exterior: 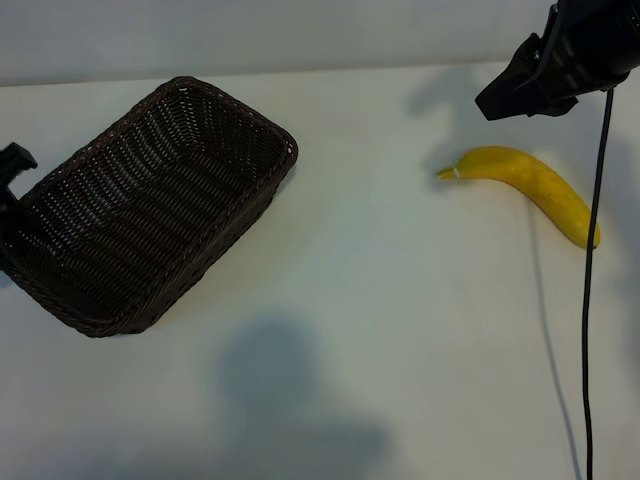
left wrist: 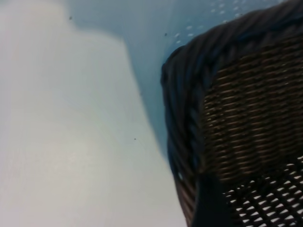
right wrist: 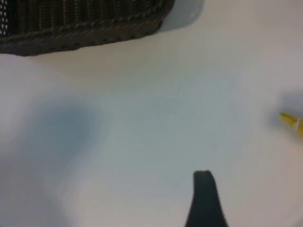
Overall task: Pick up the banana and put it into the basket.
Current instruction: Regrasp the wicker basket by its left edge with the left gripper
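The banana (exterior: 535, 187) lies flat on the white table (exterior: 400, 330) near its right edge, stem tip toward the middle, well apart from the basket (exterior: 150, 205), which sits empty and slanted by the left edge.

The step in hand looks like the left gripper's reach for the basket's rim, and nothing is gripped yet. To pick up the banana well, the right gripper (exterior: 500, 100) should come down over the thick middle of the fruit, fingers straddling it across the curve rather than along it, and close gently enough not to bruise it. The stem end is too thin for a safe hold.

The right arm hangs above the far right corner, its gripper tilted downward and toward the middle, just beyond the stem end and clear of the fruit. Its fingers stand spread with nothing between them; one dark fingertip (right wrist: 204, 189) shows over bare table in the right wrist view. The left gripper (exterior: 12, 165) sits at the left edge, close against the basket's outer rim, pointing steeply down, fingers also parted and holding nothing.
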